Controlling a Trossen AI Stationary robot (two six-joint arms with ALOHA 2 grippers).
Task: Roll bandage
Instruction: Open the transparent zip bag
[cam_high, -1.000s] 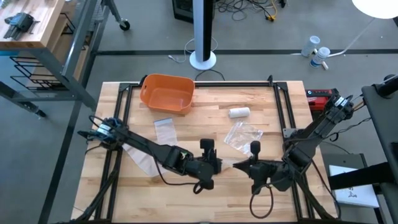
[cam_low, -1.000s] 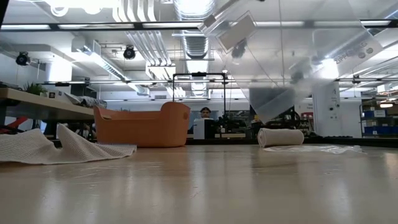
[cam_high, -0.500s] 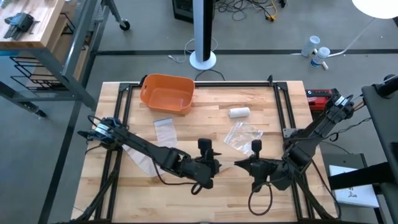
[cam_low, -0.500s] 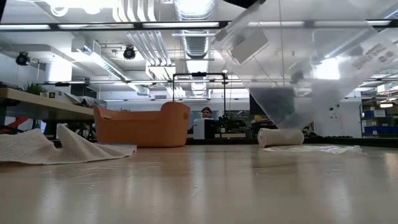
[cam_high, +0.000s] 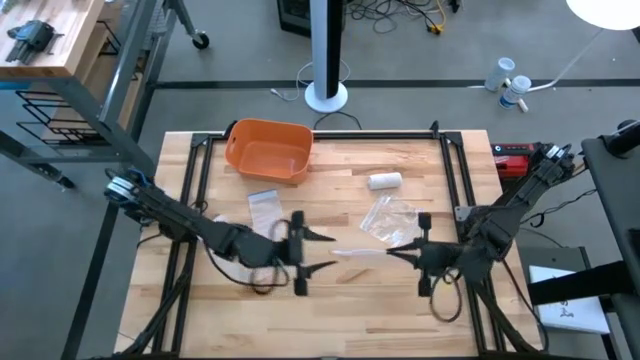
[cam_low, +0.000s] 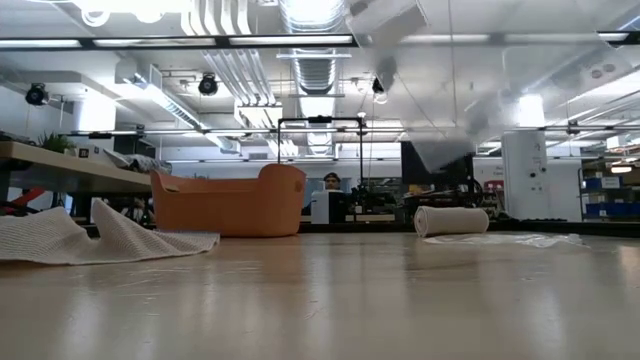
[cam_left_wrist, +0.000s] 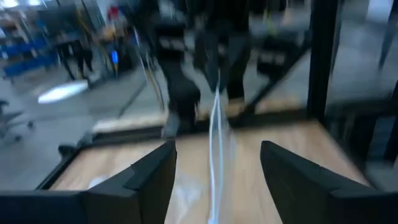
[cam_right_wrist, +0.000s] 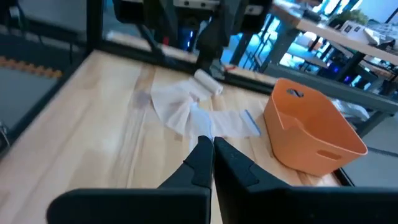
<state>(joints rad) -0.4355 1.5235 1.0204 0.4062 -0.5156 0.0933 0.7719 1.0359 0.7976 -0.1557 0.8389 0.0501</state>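
Near edge of the pale butcher-block wood table (cam_high: 330, 310) is bare plank; both dark arms meet mid-table. Left gripper (cam_high: 318, 252) has its fingers spread wide, nothing between them. Right gripper (cam_high: 392, 254) is pinched closed on one end of a thin clear plastic bag (cam_high: 357, 254), which hangs flat and edge-on between the two grippers, reaching toward the left fingers without touching. Off behind the left arm, a loose white woven-gauze bandage (cam_low: 60, 240) lies crumpled in soft folds on the wood, unrolled. Beyond the grippers: a crinkled transparent film wrapper (cam_high: 390, 220). Further back, a tight white cylindrical bandage roll (cam_high: 384, 181) lies on its side. At the far edge sits an orange soft-walled plastic tub (cam_high: 268, 151), rounded corners, matte
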